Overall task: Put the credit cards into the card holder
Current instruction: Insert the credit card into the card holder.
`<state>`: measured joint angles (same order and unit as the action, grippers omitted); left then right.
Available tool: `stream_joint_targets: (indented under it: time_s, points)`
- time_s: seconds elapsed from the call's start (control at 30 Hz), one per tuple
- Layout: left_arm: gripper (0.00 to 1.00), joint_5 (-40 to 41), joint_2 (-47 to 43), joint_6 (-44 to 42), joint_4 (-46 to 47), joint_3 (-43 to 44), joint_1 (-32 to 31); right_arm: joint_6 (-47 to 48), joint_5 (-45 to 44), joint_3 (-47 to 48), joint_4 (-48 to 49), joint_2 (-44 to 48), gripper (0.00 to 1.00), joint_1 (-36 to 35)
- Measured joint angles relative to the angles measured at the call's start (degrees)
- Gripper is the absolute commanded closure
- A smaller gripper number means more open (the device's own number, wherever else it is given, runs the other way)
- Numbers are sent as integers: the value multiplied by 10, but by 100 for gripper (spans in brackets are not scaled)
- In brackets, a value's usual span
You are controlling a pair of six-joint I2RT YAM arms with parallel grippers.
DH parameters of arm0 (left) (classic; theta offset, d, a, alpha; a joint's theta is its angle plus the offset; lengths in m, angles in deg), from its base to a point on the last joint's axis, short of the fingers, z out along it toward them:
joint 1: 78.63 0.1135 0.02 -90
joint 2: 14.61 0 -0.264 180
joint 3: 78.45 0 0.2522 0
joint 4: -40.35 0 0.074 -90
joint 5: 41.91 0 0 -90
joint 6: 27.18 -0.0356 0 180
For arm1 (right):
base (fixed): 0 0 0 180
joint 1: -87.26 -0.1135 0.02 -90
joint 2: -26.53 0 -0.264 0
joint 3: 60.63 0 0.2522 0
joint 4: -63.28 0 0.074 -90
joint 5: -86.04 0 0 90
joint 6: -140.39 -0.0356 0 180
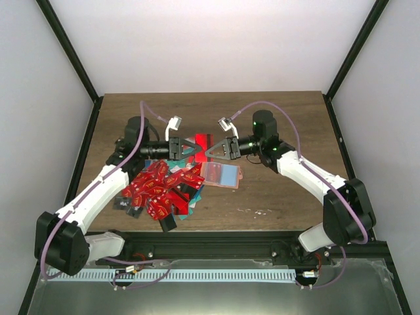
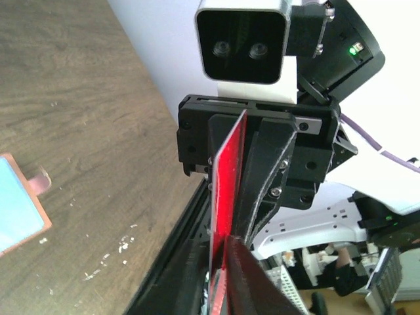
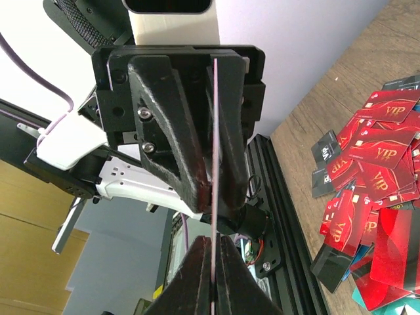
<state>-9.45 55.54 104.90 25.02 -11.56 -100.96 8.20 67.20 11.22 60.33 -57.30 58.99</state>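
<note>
A red credit card (image 1: 202,140) is held upright in the air between my two grippers, which face each other above the table's middle. My left gripper (image 1: 191,150) is closing on it; it shows edge-on in the left wrist view (image 2: 228,177) between the jaws of that gripper (image 2: 227,244). My right gripper (image 1: 211,151) is shut on the same card, which shows as a thin line (image 3: 214,131) running into that gripper (image 3: 213,240). The salmon-pink card holder (image 1: 222,174) lies flat on the table just below, with a teal card on or in it. It also shows in the left wrist view (image 2: 36,200).
A heap of mostly red credit cards (image 1: 161,189), with some black and teal ones, lies at the left front of the wooden table (image 1: 289,131); it also shows in the right wrist view (image 3: 377,177). A black rail (image 1: 216,244) runs along the near edge.
</note>
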Motion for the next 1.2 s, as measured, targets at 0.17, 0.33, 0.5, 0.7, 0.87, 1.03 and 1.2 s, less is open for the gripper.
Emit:
stream_joint_targets:
  time_s: [0.17, 0.33, 0.5, 0.7, 0.87, 1.03, 1.2]
  points:
    - [96, 0, 8, 0, 14, 0, -11, -3, 0, -2, 0, 0, 93, 1]
    - [96, 13, 15, -11, -1, 3, -14, 15, -24, -2, -34, 0, 67, 4]
    - [96, 36, 51, -45, -48, 20, -15, 42, -83, -20, -93, 14, 58, 30]
    - [96, 51, 114, -80, -92, 40, -22, 63, -197, -68, -184, 53, 59, 99]
    - [96, 60, 184, -106, -113, 67, -50, 66, -265, -108, -226, 67, 62, 119]
    - [96, 70, 260, -129, -136, 101, -73, 56, -280, -162, -221, 69, 67, 120]
    - [96, 84, 339, -156, -171, 151, -77, 42, -279, -195, -203, 63, 70, 120]
